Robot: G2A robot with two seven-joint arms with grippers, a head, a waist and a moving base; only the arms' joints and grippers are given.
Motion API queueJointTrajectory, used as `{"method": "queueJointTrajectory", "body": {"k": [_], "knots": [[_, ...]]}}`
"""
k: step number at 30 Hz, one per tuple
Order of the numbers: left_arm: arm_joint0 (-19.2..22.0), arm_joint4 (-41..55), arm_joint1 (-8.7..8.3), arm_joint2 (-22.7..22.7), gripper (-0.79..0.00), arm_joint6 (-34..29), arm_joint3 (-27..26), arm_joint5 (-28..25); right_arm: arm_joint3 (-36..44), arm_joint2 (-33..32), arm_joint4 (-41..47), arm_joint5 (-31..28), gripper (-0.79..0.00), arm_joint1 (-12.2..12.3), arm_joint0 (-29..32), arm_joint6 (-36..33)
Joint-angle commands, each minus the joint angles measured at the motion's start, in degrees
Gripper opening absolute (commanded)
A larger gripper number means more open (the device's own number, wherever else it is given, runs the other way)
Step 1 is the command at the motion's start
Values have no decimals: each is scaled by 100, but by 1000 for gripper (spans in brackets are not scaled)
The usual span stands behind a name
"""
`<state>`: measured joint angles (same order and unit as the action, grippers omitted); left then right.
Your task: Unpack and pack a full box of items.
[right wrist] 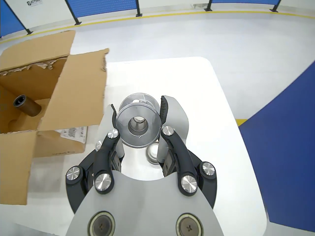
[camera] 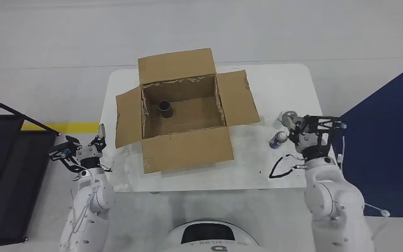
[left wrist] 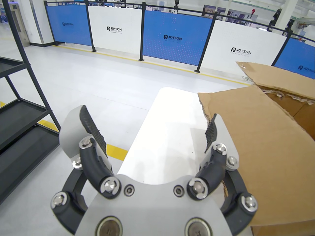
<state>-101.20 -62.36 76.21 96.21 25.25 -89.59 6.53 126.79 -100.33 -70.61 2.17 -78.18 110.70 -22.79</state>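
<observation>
An open cardboard box (camera: 182, 148) stands mid-table with its flaps spread; a dark brown cylinder (camera: 165, 108) lies inside it, seen also as the cylinder (right wrist: 25, 104) in the right wrist view. My right gripper (right wrist: 139, 111) is shut on a clear plastic spool (right wrist: 138, 124), held over the table's right side, right of the box. In the top view that gripper (camera: 291, 120) is beside a small can (camera: 277, 138) standing on the table; the can (right wrist: 152, 154) sits just under the spool. My left gripper (left wrist: 150, 133) is open and holds nothing at the table's left edge, next to the box's left flap (left wrist: 246, 133).
The white table (camera: 277, 82) has bare room to the right of the box. A black shelf rack (camera: 12, 164) stands off the table's left side. A blue panel (camera: 378, 126) is on the floor to the right.
</observation>
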Motion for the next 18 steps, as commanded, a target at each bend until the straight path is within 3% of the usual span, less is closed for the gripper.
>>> {"method": "queueJointTrajectory", "body": {"k": [1,10,18], "knots": [[0,0,0,0,0,0,0,0,-212,-439,421,-233,-785,22,47,-128],[0,0,0,0,0,0,0,0,-1647,-1218,1006,-949,-785,214,-1091,-1543],[0,0,0,0,0,0,0,0,-2759,-1048,943,-1466,-785,369,-2081,-2539]]}}
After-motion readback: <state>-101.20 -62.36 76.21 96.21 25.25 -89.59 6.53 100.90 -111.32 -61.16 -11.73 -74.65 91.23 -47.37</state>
